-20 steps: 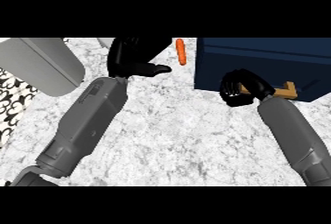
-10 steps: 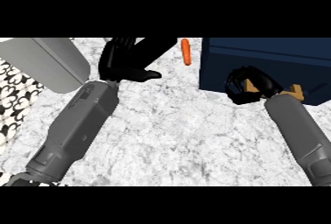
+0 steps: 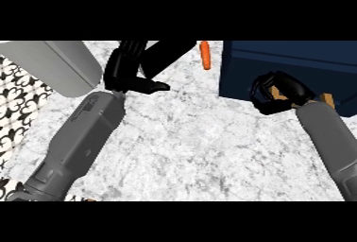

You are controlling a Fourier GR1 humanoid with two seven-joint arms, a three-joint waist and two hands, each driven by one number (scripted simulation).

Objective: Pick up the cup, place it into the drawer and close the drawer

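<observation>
The dark blue drawer unit (image 3: 300, 64) stands at the upper right of the marble counter. My right hand (image 3: 277, 90) is at its near edge, fingers curled round a tan thing (image 3: 282, 94) that they mostly hide. Another bit of tan (image 3: 327, 99) shows just right of the wrist. I cannot tell whether this tan thing is the cup or a handle. My left hand (image 3: 127, 71) is at the upper middle left, fingers straight and pointing away, thumb out to the right, holding nothing.
An orange carrot (image 3: 205, 55) lies on the counter between my left hand and the drawer unit. A large grey slab (image 3: 59, 66) fills the upper left corner. A black and white patterned surface (image 3: 17, 94) runs beyond the counter's left edge.
My left hand has drawn back toward the left and its fingers are still straight. The right hand has shifted slightly to the right along the drawer unit's edge, still curled.
</observation>
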